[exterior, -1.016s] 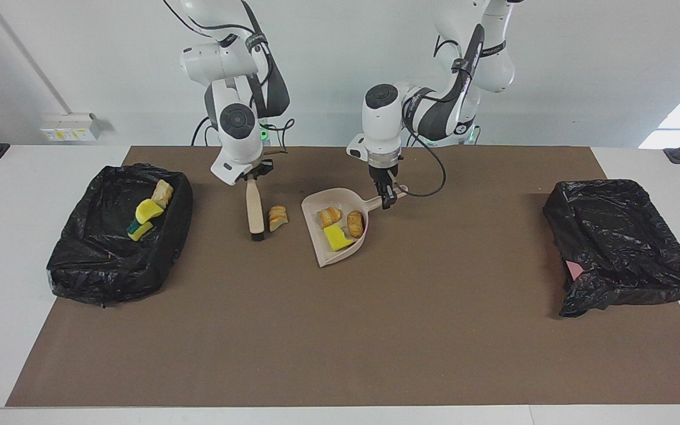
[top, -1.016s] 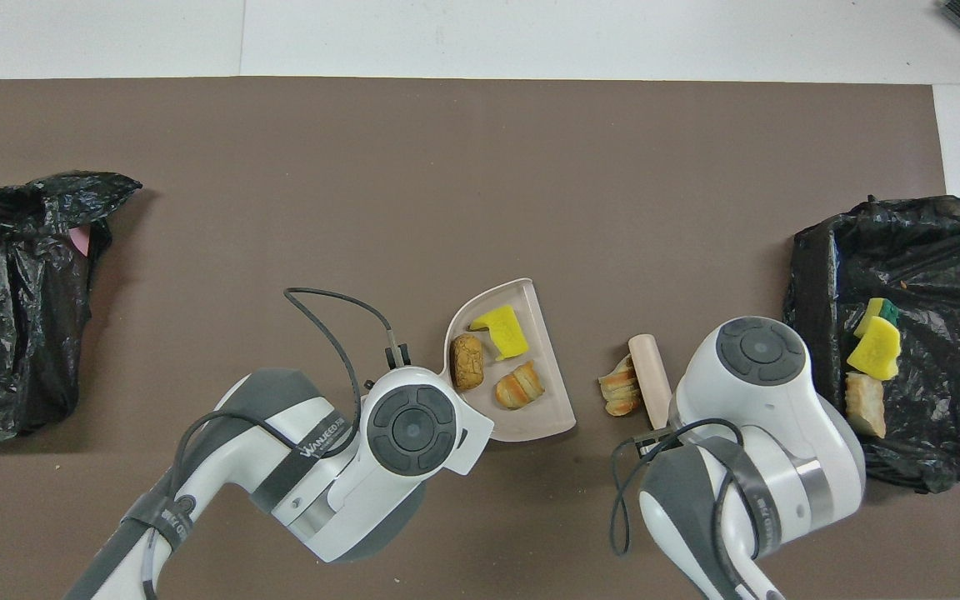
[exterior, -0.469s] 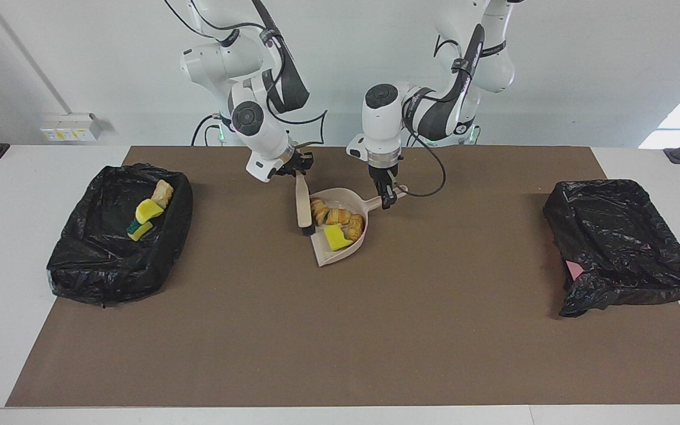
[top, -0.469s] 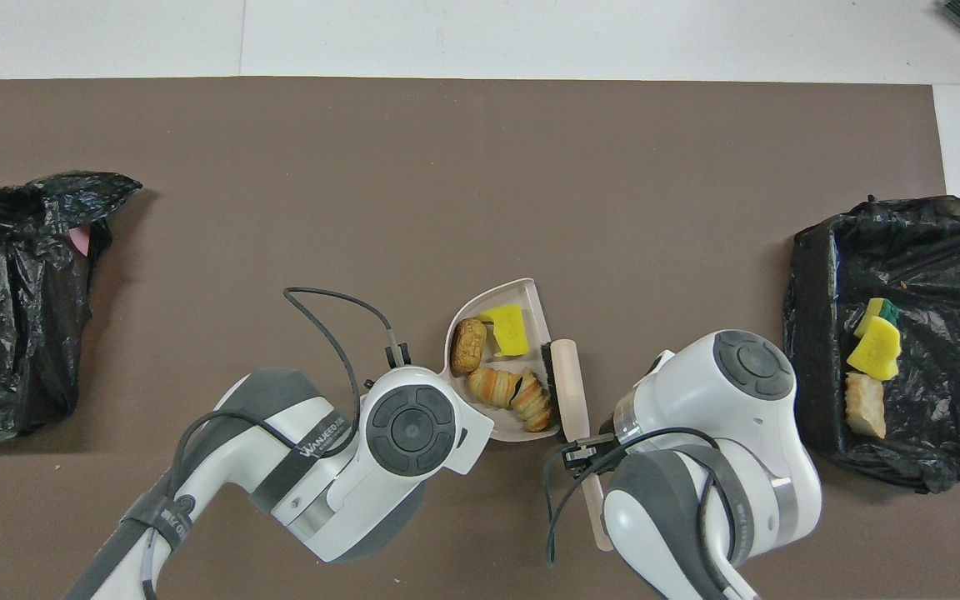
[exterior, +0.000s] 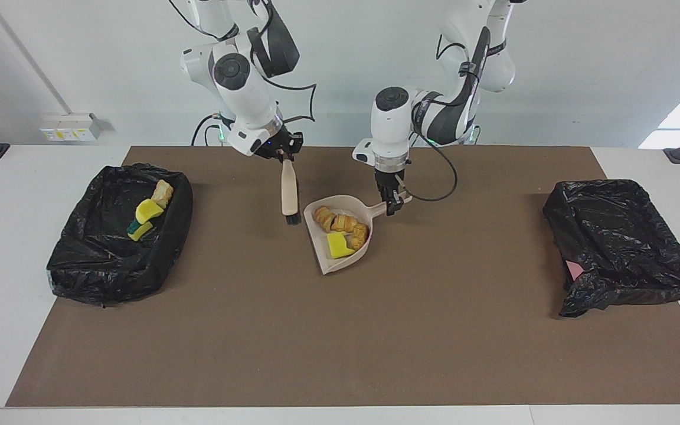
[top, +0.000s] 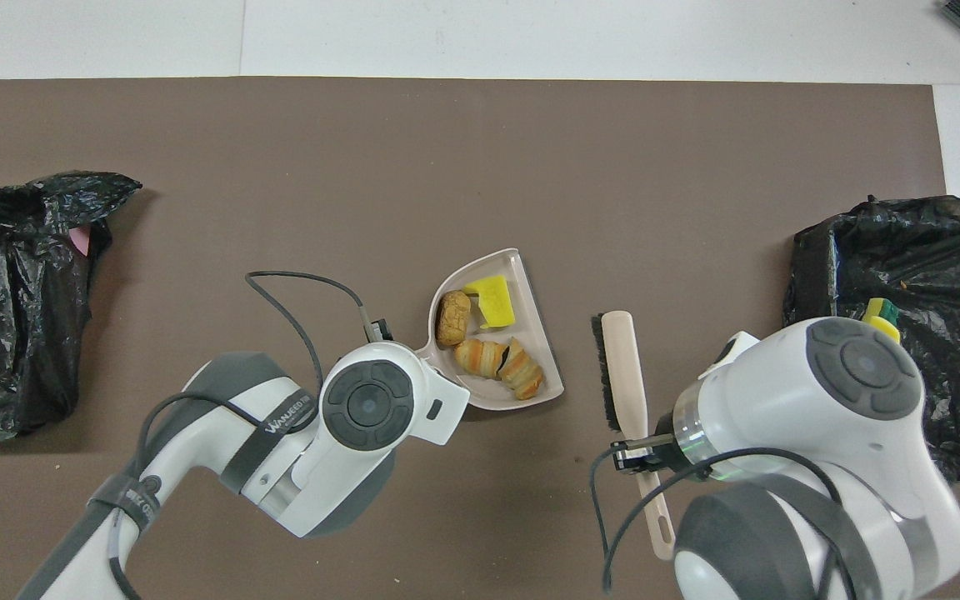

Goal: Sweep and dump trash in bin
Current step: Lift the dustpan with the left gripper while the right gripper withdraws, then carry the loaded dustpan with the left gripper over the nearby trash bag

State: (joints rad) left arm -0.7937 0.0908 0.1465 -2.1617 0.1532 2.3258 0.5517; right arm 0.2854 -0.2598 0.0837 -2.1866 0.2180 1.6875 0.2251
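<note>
Since half a second ago my right arm has pulled the brush (exterior: 288,195) away from the dustpan (exterior: 322,252) and lifted it, and my left arm has shifted the dustpan a little, so a gap now shows between the two tools. My right gripper (exterior: 283,156) is clenched on the brush handle, with the brush hanging bristles-down over the brown mat (exterior: 340,330), just beside the dustpan on the side toward the right arm's end of the table. My left gripper (exterior: 395,203) is clamped on the dustpan's handle, pointing straight down over it. Four pieces of the trash lie in the dustpan: three bread lumps (exterior: 340,223) in a row along its back wall and a yellow sponge scrap (exterior: 336,245) nearer its open lip. Three more pieces, a bread lump (exterior: 162,192) and two yellow sponges (exterior: 147,211), lie in the black-lined bin (exterior: 98,277), well apart from the dustpan at the right arm's end. A second black-lined bin (exterior: 623,248) sits well apart from the dustpan at the left arm's end; I cannot tell what it holds.
</note>
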